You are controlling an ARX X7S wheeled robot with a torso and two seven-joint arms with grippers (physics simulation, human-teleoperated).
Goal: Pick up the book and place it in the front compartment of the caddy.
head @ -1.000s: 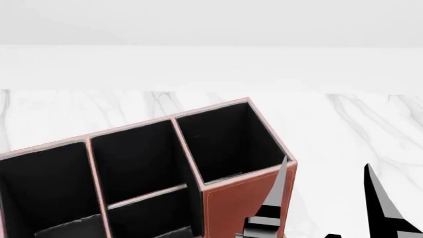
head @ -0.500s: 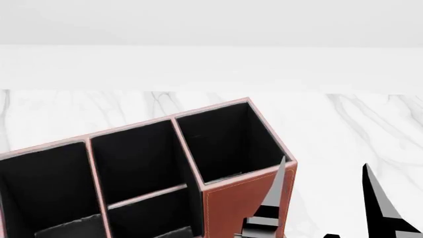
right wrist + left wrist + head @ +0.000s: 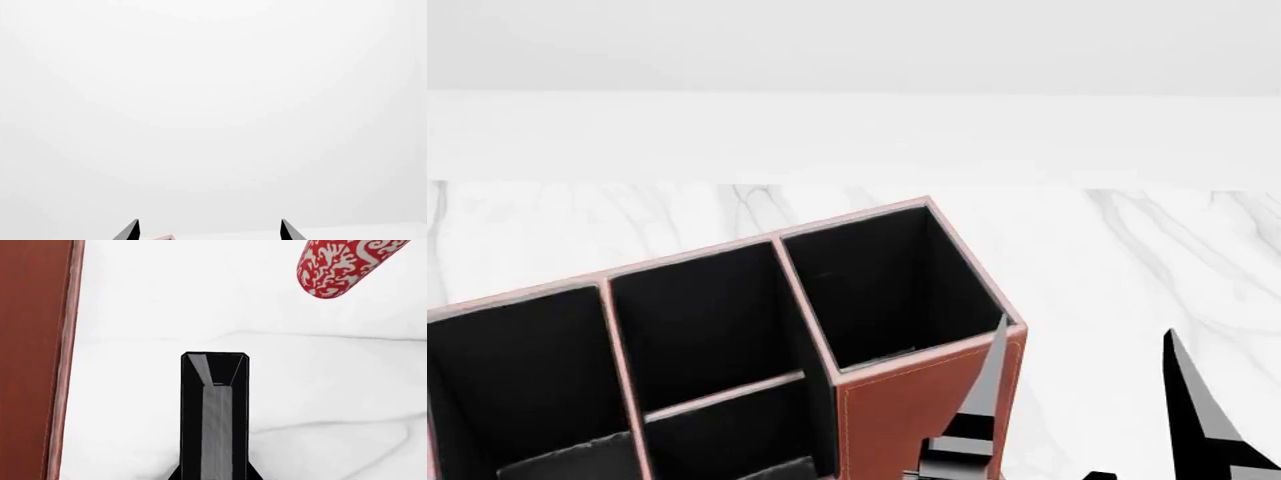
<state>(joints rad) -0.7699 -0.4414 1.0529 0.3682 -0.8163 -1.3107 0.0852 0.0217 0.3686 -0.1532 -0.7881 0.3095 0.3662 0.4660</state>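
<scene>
In the left wrist view the book (image 3: 215, 410) is seen edge-on, with black covers on either side of a grey strip of pages. My left gripper (image 3: 214, 474) is shut on it, and only its black fingertips show at the book's base. The book hangs over the white marble top beside the caddy's reddish-brown outer wall (image 3: 30, 350). In the head view the caddy (image 3: 894, 410) shows several black compartments with pale pink rims. My right gripper (image 3: 1086, 330) stands open just right of the caddy's near end. Nothing is between its fingers (image 3: 209, 231).
A red-and-white patterned object (image 3: 340, 265) lies beyond the book in the left wrist view. The white marble table (image 3: 1094, 250) runs behind and to the right of the caddy, with a plain white wall beyond it. A bit of the caddy's pink rim (image 3: 160, 237) shows between the right fingertips.
The right gripper's fingers swayed very slightly left and came back. The caddy has not moved.
</scene>
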